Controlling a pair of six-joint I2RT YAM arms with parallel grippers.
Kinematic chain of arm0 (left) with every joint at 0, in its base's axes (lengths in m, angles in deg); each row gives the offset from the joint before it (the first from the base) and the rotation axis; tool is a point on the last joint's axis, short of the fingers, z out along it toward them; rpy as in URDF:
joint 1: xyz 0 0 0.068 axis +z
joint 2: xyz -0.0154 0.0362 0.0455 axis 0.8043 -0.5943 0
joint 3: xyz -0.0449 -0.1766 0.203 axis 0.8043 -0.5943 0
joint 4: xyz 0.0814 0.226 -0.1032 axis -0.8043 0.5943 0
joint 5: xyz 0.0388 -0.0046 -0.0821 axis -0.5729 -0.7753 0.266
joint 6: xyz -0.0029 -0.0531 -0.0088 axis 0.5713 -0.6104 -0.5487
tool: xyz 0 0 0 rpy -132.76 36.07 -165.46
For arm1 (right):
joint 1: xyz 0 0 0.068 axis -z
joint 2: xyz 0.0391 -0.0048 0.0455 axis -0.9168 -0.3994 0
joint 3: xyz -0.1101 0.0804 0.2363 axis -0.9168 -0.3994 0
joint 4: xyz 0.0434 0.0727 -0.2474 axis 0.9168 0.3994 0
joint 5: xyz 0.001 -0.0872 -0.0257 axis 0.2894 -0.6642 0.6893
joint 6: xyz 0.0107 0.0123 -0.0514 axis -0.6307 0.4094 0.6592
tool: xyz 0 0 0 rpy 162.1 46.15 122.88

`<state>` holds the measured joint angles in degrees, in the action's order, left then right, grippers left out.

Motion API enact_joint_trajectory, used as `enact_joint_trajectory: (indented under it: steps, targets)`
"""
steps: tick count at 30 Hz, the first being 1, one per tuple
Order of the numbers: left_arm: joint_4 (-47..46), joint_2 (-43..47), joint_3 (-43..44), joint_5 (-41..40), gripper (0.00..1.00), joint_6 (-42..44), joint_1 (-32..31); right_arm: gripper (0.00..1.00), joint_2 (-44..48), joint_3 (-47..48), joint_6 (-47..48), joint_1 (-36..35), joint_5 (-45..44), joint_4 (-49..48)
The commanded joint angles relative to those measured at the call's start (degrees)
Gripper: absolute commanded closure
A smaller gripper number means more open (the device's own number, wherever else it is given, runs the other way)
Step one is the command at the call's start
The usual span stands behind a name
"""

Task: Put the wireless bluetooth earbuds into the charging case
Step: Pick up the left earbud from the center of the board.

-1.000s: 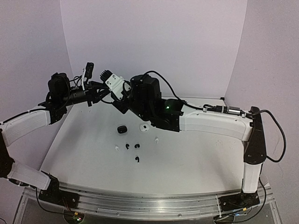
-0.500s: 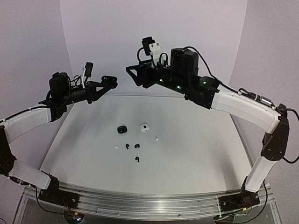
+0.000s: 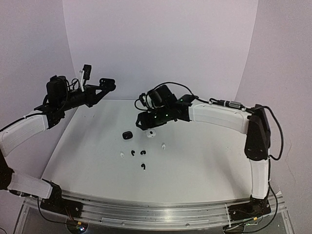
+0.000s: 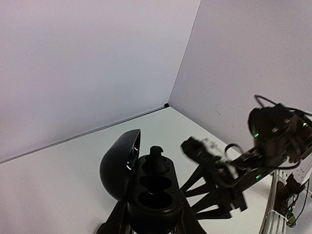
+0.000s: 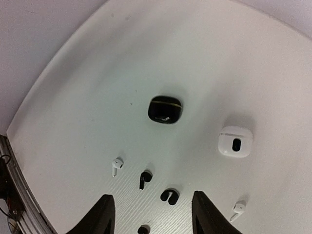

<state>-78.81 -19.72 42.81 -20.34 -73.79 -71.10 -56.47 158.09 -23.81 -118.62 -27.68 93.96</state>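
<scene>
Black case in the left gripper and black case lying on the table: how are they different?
The held black case is up in the air, clamped in the left gripper; the loose black case lies flat on the table, untouched. The held black case has its lid swung open, wells showing; the loose black case looks shut, with a gold line. Both are black and rounded.

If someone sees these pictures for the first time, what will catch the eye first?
First, the open black charging case gripped by the left pincer, raised at the far left, with one black earbud standing in its slot. Then the right pincer, open, hovering over the white table, where a black case, a white case and five loose earbuds lie.
</scene>
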Motion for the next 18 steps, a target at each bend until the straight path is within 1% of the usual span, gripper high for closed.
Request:
enact_joint_trajectory:
  steps: [1, 3, 6, 9, 14, 18]
  targets:
    - [0.57, 3.07, -0.94, -1.86, 1.0, -0.82, 0.31, 0.55, -10.37, 11.99, -7.99, -0.06, -0.33, 12.91]
    - [0.62, 3.6, -1.31, -1.51, 1.0, -0.76, 0.31, 0.54, -14.01, 15.6, -9.24, -0.99, -1.54, 15.57]
    - [0.64, 3.95, -1.57, -0.99, 1.0, -0.7, 0.3, 0.53, -18.14, 18.09, -10.32, -1.77, -5.4, 18.12]
    - [0.24, 3.88, -1.74, -0.47, 1.0, -1.14, 0.28, 0.56, -20.39, 18.5, -11.11, -1.78, -8.36, 18.68]
    - [-0.27, 3.8, -1.75, 0.4, 1.0, -1.22, 0.33, 0.61, -23.6, 21.87, -10.17, -2.79, -6.46, 18.76]
    - [-0.12, 3.72, -1.71, 0.21, 1.0, -0.88, 0.33, 0.65, -23.76, 20.26, -10.78, -3.37, -7.23, 18.78]
